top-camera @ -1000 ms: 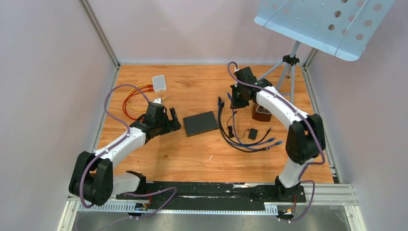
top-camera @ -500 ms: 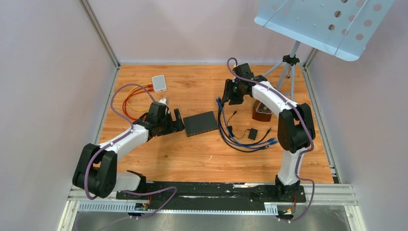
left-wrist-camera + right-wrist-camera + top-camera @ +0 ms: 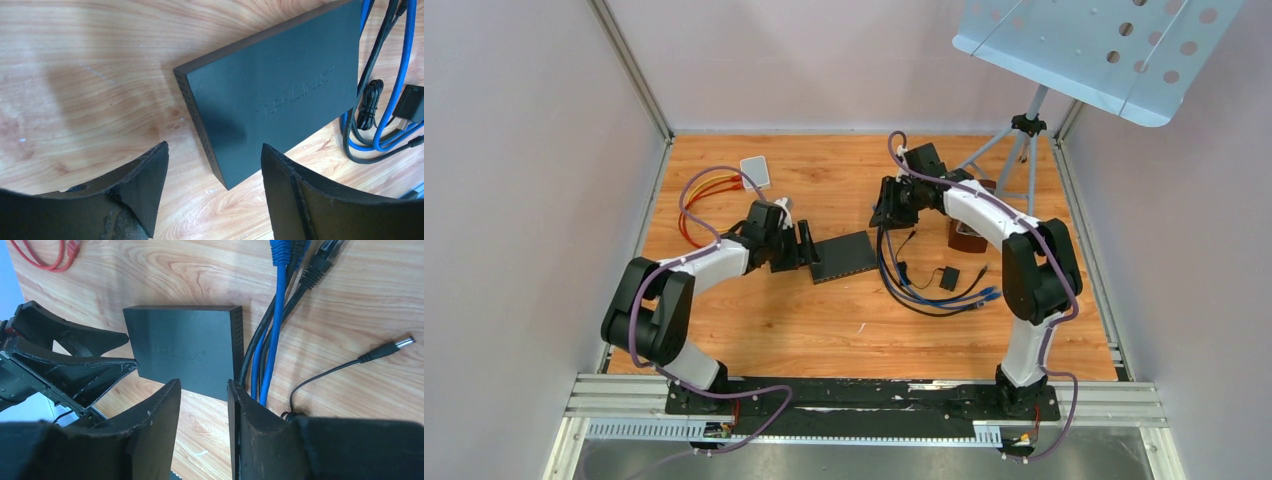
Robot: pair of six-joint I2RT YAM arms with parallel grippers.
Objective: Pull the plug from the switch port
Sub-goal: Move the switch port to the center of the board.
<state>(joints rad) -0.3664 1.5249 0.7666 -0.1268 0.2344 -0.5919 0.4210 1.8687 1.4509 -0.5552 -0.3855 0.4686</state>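
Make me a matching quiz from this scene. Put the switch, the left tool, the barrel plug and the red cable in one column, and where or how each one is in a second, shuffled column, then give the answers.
Column one
1. switch
2. left tool
3. barrel plug
4. red cable

Column two
A. lying loose, plugged into nothing
B. far left, by the white box
C. open, at the switch's left end
D. black, lying flat in the middle of the scene

Pairs: 1-D, 2-C, 3-A, 4-B
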